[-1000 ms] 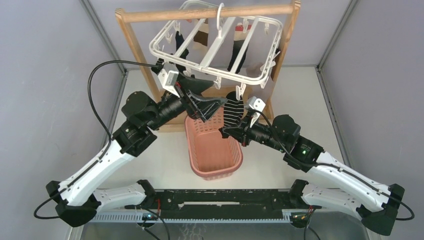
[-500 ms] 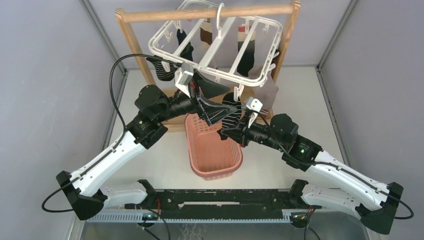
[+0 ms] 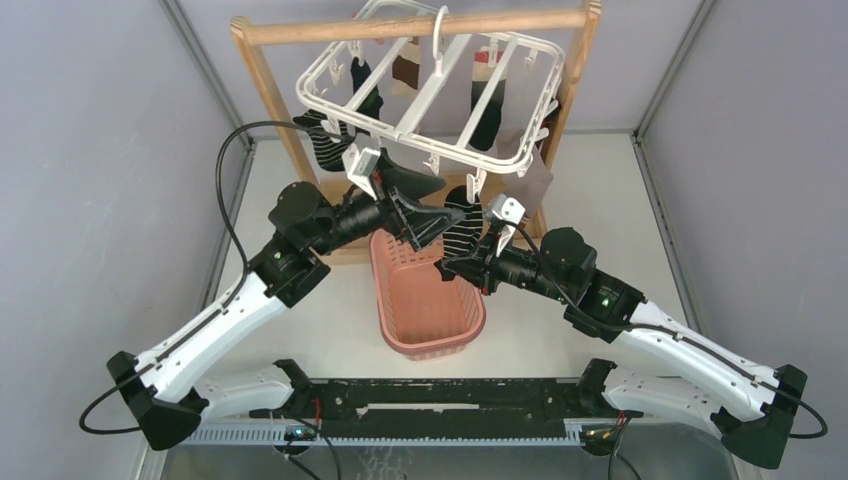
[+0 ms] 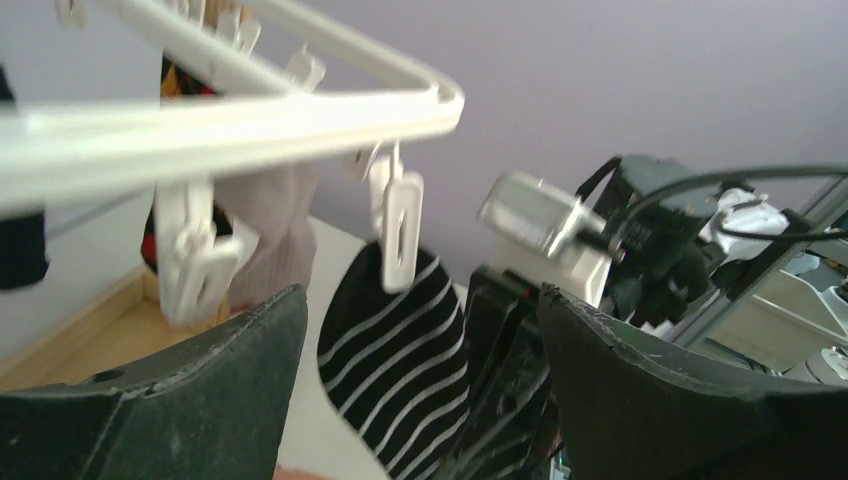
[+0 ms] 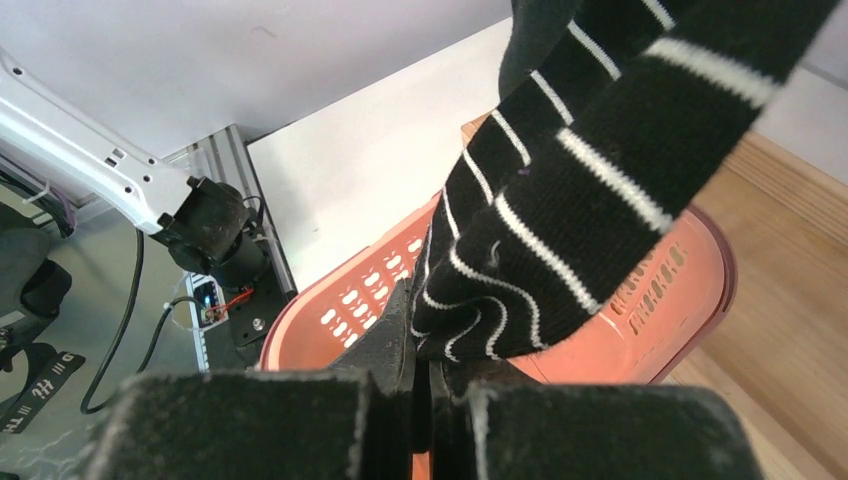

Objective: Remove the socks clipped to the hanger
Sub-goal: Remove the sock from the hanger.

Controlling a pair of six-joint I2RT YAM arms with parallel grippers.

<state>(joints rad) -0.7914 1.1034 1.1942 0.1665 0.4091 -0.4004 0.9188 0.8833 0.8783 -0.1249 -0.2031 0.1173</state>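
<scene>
1 hanger (image 3: 432, 86) hung on wooden rack (image 3: 400, 27), far centre. 6 socks (image 3: 490, 100) counted clipped on it; more poss. hidden. 1 pink basket (image 3: 425, 300) on counter (image 3: 600, 200) below. R fingers (image 5: 300, 420) clamped on lower end of striped sock (image 3: 462, 225), clip on. L fingers (image 4: 200, 400) apart, nothing held, just left of it.

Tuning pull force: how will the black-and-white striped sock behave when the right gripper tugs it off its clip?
Likely floppy: the striped sock drapes and folds where the right gripper pinches it. Probably light; it hangs from one small clip. Knit fabric may stretch before releasing, then should drop limp toward the pink basket.
</scene>
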